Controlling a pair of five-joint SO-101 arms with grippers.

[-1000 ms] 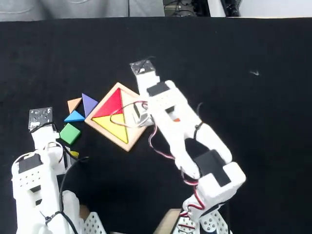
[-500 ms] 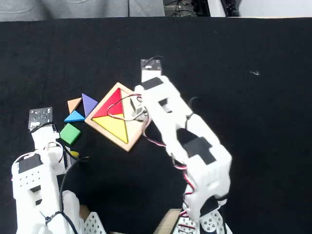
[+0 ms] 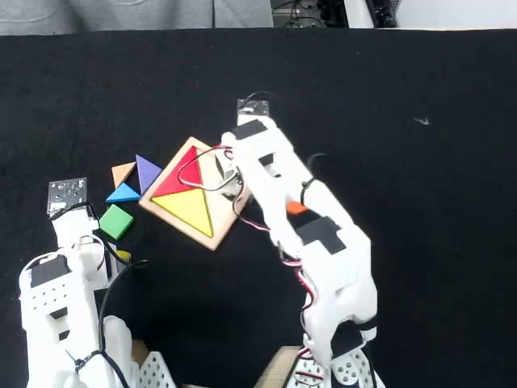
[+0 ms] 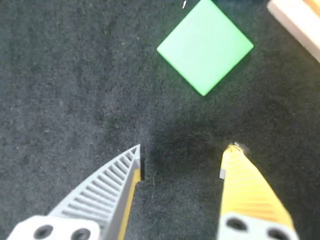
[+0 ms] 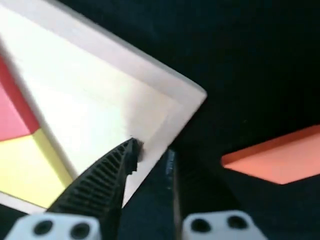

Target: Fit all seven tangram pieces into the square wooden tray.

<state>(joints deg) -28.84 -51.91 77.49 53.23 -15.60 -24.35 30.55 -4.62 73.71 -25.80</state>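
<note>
The square wooden tray [image 3: 212, 235] lies turned like a diamond, with a red triangle [image 3: 182, 179] and a yellow triangle [image 3: 191, 210] in it. My right gripper [image 5: 150, 150] is at the tray's right corner [image 5: 176, 97], one finger inside and one outside the rim, shut on it. An orange piece [image 5: 272, 157] lies on the cloth just beyond that corner, beside the right arm [image 3: 296, 208]. Left of the tray lie a tan triangle [image 3: 123, 171], a purple triangle [image 3: 149, 171], a blue triangle [image 3: 123, 194] and a green square [image 3: 117, 221]. My left gripper [image 4: 182, 155] hangs open over bare cloth, just short of the green square [image 4: 205, 45].
Black cloth covers the whole table. The right arm's body [image 3: 323, 242] stretches from the near edge across to the tray and hides its right corner. The left arm's base [image 3: 56, 307] stands at the near left. The tray's edge [image 4: 295, 20] shows beyond the green square.
The right arm has swung leftward and settled lower at the tray's right corner. The tray has turned very slightly. The left arm has not moved.
</note>
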